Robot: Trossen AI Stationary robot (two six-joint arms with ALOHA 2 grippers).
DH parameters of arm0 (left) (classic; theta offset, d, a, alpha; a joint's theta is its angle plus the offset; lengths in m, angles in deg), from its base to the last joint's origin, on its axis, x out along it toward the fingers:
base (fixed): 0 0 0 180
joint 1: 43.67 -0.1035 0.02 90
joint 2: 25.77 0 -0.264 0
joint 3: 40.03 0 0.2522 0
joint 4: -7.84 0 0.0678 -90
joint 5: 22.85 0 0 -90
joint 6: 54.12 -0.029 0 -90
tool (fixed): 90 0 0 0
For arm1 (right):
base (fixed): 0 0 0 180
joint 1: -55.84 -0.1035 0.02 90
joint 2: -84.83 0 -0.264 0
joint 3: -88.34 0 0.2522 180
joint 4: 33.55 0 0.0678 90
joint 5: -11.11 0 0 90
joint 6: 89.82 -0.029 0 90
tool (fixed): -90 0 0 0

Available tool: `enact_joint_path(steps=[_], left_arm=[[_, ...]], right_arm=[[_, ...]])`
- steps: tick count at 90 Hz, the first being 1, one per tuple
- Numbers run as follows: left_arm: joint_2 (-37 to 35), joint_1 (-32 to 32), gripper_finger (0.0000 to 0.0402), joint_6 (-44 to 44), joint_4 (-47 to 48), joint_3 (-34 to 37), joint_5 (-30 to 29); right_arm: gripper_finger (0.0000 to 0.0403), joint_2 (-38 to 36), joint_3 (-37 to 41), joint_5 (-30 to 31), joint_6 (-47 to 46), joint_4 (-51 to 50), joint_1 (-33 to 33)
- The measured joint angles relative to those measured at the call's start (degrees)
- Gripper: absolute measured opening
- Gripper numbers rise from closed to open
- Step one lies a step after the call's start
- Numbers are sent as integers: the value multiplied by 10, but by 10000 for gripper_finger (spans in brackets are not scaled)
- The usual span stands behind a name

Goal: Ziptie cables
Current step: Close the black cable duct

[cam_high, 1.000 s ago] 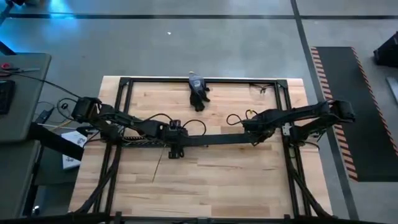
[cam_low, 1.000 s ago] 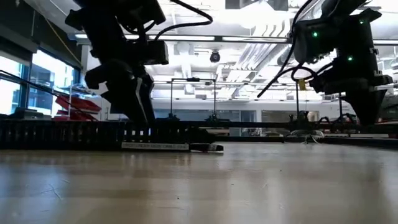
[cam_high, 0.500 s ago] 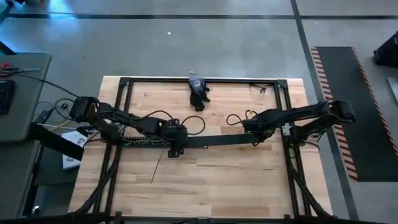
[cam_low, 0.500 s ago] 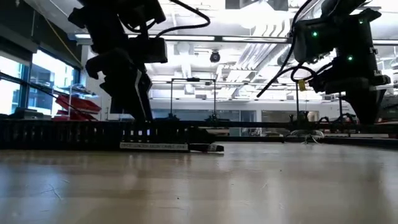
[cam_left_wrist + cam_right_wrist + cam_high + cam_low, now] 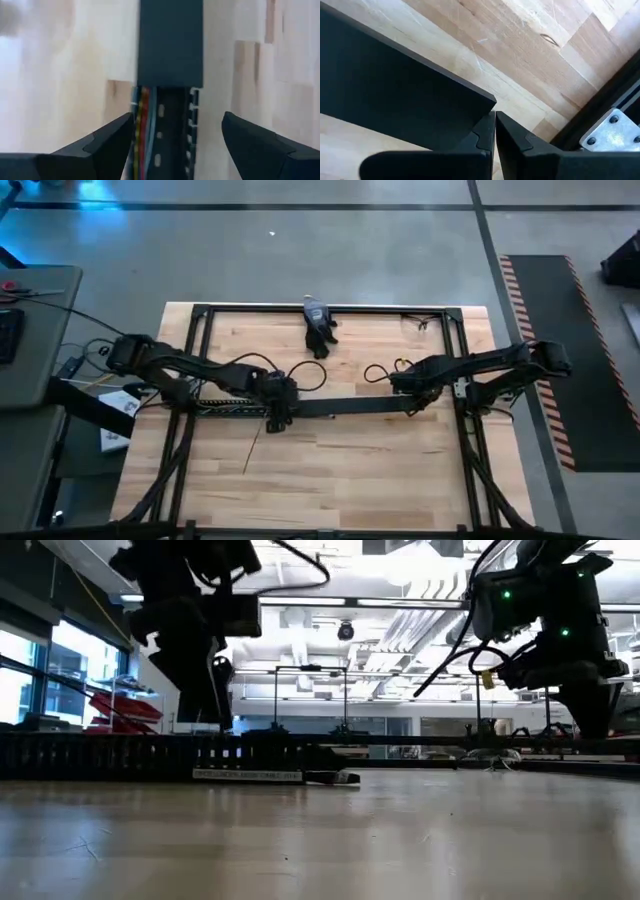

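Left gripper (image 5: 172, 137) above the black duct (image 5: 235, 407), fingers spread wide either side. Cables (image 5: 142, 132) lie inside the duct's open channel. Right gripper (image 5: 495, 132) pinched closed at the lid strip's (image 5: 350, 405) end.

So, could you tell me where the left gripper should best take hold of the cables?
Probably from above, on the exposed coloured strands of the cables just short of the lid. There they lie bare in the open duct, between the open fingers of the left gripper.
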Motion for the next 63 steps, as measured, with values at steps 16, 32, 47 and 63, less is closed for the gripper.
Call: enact_joint_path(steps=[16,32,47,63], left_arm=[[33,7,282,-14,-7,-1,-50],[45,11,282,-6,-5,0,-94],[23,15,282,27,32,-29,-94],[18,8,283,13,33,-26,-100]], right_arm=[[0,0,0,1,0,0,0],[0,0,0,3,0,3,0],[0,0,0,2,0,2,0],[0,0,0,1,0,2,0]])
